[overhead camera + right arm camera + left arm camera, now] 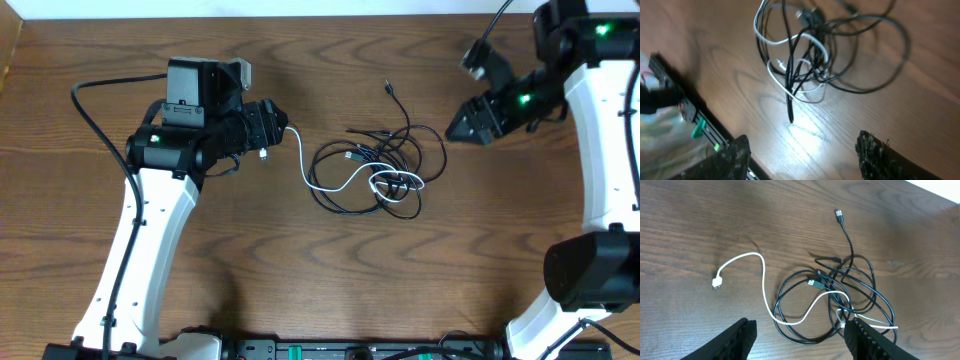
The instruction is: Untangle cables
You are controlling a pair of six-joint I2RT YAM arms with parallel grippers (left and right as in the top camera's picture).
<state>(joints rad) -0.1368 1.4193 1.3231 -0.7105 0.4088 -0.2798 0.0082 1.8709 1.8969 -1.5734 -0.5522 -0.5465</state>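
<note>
The black cable [432,150] lies in tangled loops at the table's middle, one plug end [388,88] stretched toward the back. The white cable [304,165] threads through those loops and runs left to its plug [263,153]. My left gripper [277,125] is open and empty, hovering over the white cable near its free end. My right gripper [452,129] is open and empty, just right of the tangle. The left wrist view shows the white cable [763,282], the black cable [872,287] and open fingers [800,335]. The right wrist view shows the black cable [875,85], the white cable [769,69] and open fingers [802,150].
The wooden table [300,270] carries only the cables. A black rail with green parts [350,351] runs along the front edge, also in the right wrist view [690,112]. A thick black arm wire [95,120] loops behind the left arm.
</note>
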